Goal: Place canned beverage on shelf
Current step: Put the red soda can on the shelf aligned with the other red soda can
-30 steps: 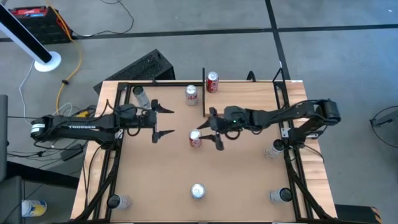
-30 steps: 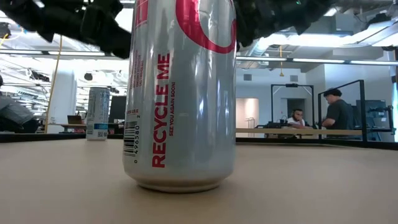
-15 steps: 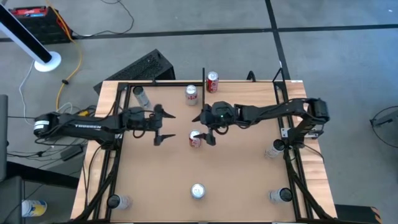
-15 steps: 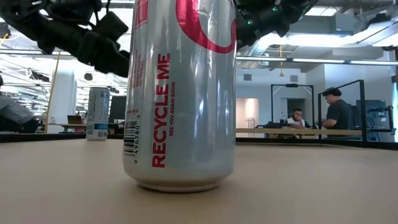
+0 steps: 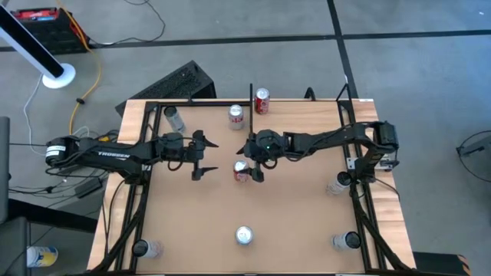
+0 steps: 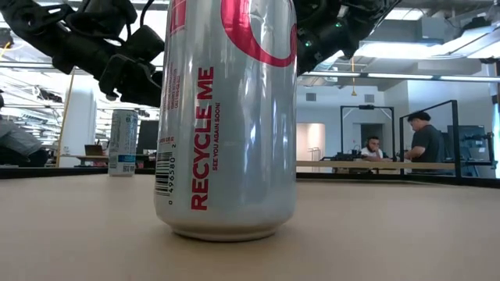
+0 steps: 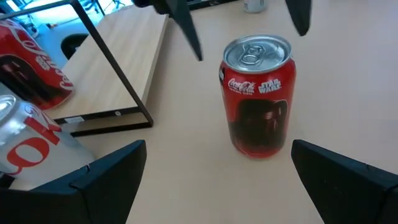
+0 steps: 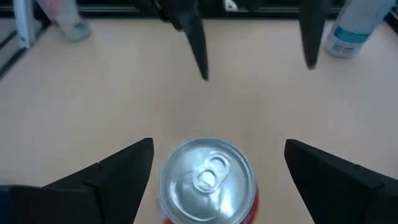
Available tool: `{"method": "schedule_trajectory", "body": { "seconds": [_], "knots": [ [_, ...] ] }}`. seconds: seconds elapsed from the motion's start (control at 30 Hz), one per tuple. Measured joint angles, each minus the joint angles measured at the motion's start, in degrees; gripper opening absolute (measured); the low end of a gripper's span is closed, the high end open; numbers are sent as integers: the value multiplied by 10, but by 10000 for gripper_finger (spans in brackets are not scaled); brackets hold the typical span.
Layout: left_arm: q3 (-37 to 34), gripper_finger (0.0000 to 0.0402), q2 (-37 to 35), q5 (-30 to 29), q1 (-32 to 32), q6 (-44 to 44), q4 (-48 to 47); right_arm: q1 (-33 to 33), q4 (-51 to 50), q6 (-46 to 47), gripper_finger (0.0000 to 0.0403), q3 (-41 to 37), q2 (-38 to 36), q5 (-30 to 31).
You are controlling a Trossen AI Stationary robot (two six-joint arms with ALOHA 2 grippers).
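Can [image 8: 206,180], its body cut off, stands between the wide-open right tool's [image 8: 211,171] fingers, ungripped.

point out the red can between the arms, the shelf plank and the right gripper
red can [image 7: 259,102]: left wrist view, on its printed side.
shelf plank [image 7: 130,68]: left wrist view, on the bare pale wood top.
right gripper [image 8: 211,180]: right wrist view, midway between its fingers, over the can's lid.
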Motion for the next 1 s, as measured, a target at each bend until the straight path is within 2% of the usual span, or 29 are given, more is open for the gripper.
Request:
{"method": "schedule_trajectory", "body": {
  "seconds": [0.3, 0.6, 1.0],
  "knots": [
    [0, 387, 0, 0, 0, 0, 3, 8, -1, -5, 384, -1, 6, 28],
    [0, 387, 0, -1, 0, -1, 2, 15, -1, 5, 384, -1, 6, 30],
    [0, 387, 0, -1, 0, -1, -2, 31, 20, 33, 384, -2, 56, 61]
  ]
}}
